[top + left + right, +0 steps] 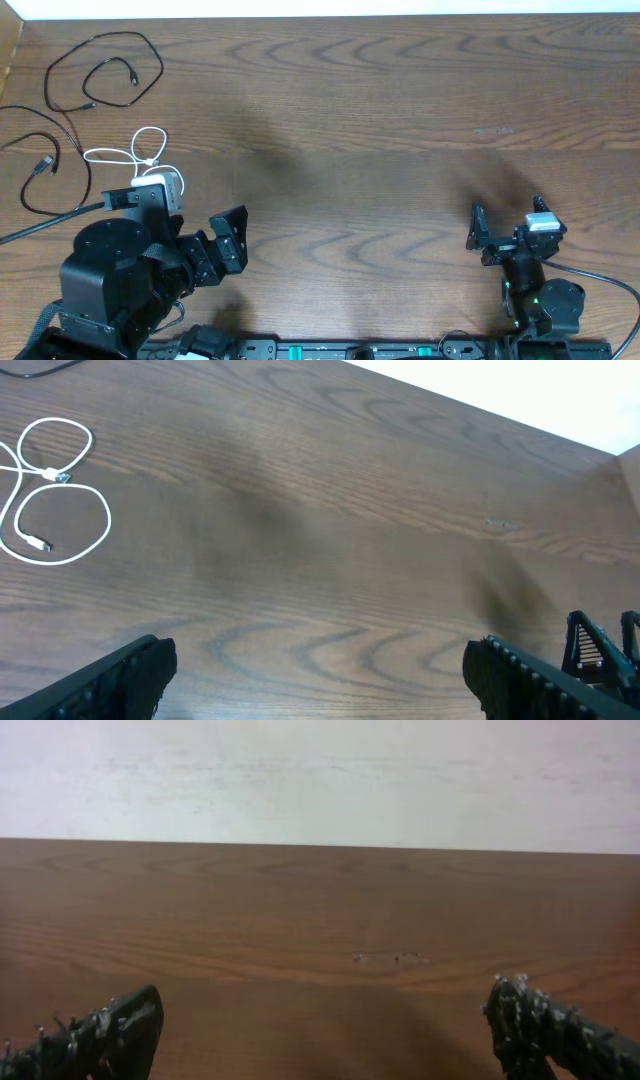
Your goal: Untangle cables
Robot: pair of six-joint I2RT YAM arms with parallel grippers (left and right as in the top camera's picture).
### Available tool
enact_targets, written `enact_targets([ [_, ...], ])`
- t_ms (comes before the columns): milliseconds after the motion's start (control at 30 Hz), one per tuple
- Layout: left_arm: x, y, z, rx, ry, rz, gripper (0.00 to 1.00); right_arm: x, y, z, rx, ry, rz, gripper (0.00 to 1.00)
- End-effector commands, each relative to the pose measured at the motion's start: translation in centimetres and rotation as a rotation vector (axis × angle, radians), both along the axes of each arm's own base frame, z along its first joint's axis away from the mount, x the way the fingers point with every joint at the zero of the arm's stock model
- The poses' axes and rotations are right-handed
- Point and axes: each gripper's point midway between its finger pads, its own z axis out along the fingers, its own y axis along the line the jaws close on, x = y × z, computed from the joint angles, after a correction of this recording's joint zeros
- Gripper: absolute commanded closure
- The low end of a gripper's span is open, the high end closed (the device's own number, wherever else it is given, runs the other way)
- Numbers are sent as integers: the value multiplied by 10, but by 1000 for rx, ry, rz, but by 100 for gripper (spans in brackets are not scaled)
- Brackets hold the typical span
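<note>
Front left of table, left gripper point(232, 240): black fingers spread wide, holding nothing.
Front right, right gripper point(507, 222): black fingers spread wide, holding nothing.
Thin white cable point(110, 154): looped flat, just beyond the left arm.
Thin black cables point(161, 65): two, in loose loops, one left of the white one, one beyond it in the far-left corner.
Brown wooden table point(380, 100): bears all three.

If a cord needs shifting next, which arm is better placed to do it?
Left. The white cord and both black cords lie on its side, the white one close beside the open left claw. The right claw sits open far across the table.
</note>
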Motion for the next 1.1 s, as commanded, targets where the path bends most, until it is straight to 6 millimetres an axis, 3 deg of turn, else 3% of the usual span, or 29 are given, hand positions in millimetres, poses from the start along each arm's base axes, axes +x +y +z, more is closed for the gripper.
enact_targets([
  [0,1,2,-1,4,2,14,3,0,-6,-2,16,6,-33,1],
  [1067,1,2,-1,4,2,14,3,0,-3,0,18,0,-17,1],
])
